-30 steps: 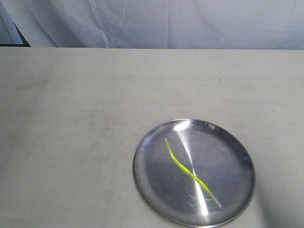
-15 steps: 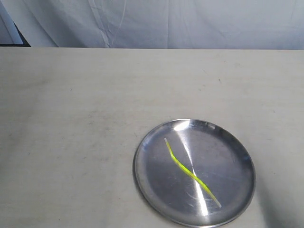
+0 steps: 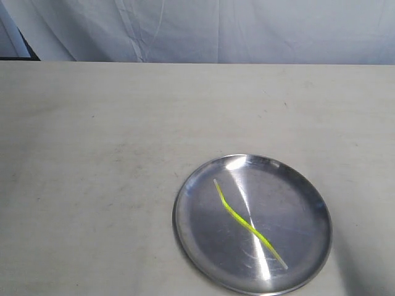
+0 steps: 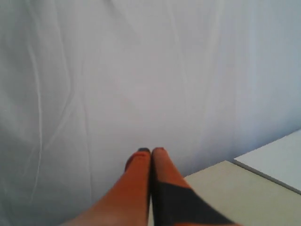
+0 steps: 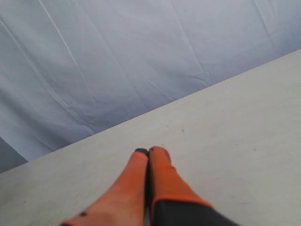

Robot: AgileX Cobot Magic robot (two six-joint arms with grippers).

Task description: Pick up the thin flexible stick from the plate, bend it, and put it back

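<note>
The left gripper [image 4: 150,150] is clenched, its two orange fingers pressed tip to tip with nothing between them. It points at the pale draped cloth [image 4: 117,70] that fills most of its wrist view. A corner of the worktop [image 4: 225,188] lies below and to one side of the tips, and a lighter white surface [image 4: 277,160] sits just past that edge.

The right gripper [image 5: 148,150] is clenched in the same way, fingertips together and holding nothing. It hangs over bare worktop, which runs on ahead of its tips to the far edge where the cloth begins.

Neither gripper shows in the exterior view, and neither wrist view takes in the plate [image 3: 185,246], so how far the plate lies from either gripper cannot be told. The exterior view does show the round, shiny plate flat on the worktop, with a bright glare streak across it. The thin flexible stick [image 3: 245,224] lies inside it, free of both grippers. It is a yellow-green strand with a gentle wavy bend, running slantwise across the plate's floor, both ends within the rim.
</note>
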